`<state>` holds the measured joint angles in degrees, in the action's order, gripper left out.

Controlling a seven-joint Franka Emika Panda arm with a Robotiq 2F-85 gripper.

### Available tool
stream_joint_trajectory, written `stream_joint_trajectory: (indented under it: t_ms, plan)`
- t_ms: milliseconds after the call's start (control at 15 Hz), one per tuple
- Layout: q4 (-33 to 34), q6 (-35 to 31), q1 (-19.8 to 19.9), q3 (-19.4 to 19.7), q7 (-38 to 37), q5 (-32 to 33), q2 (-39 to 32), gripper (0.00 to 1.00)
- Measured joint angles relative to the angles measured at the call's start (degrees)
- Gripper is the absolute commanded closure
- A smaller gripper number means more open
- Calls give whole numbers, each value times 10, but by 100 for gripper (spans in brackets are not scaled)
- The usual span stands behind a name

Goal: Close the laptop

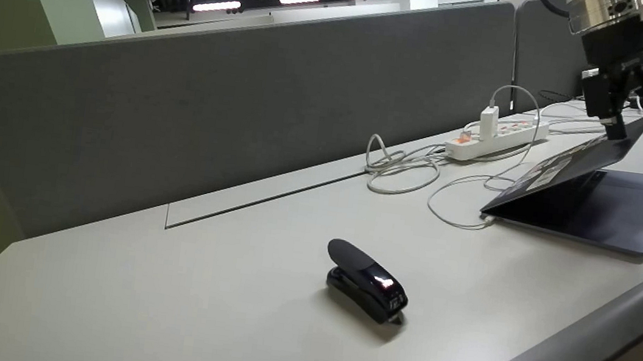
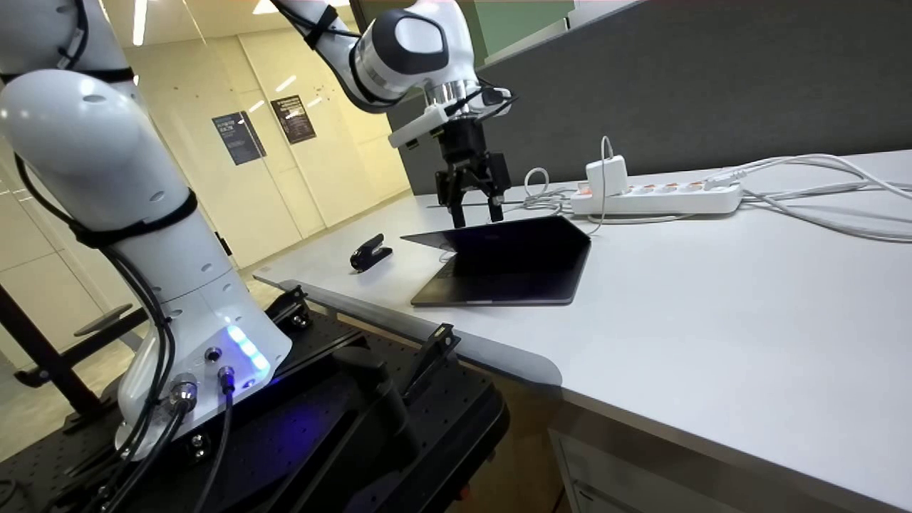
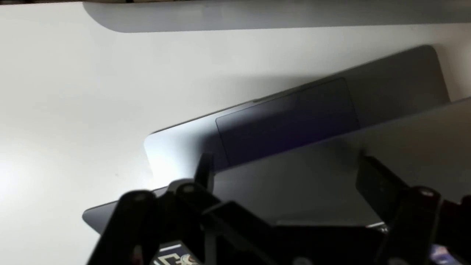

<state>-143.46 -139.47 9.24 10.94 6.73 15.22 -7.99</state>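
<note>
The silver-grey laptop stands on the desk in both exterior views, with its base flat [image 1: 624, 211] [image 2: 499, 288]. Its lid [image 1: 569, 159] is partly open, tilted low over the base, with stickers on its outer side. In the wrist view the lid [image 3: 294, 191] covers part of the base, and the trackpad [image 3: 290, 121] shows beyond its edge. My gripper [image 1: 633, 122] [image 2: 477, 215] [image 3: 287, 165] is open and empty, pointing down at the lid's outer side near its upper edge. I cannot tell whether the fingertips touch the lid. The keyboard is mostly hidden.
A black stapler-like object [image 1: 367, 284] [image 2: 369, 254] lies on the desk beside the laptop. A white power strip [image 1: 485, 146] [image 2: 655, 204] with cables lies behind it. A thin cable plugs into the laptop's side. A grey partition [image 1: 243, 122] borders the desk's back.
</note>
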Motion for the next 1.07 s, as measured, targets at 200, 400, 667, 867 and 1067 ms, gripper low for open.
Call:
stream_joint_trajectory:
  t_ms: [200, 400, 667, 867, 1067]
  plan:
    - [7, 5, -4, 0, 0, 84, -13, 0]
    - [13, 1, -7, 0, 0, 150, -31, 0]
    - [14, -20, -9, 0, 6, 174, -57, 0]
    - [14, -36, -10, 0, 12, 175, -79, 0]
    - [14, -44, -12, 0, 11, 176, -101, 0]
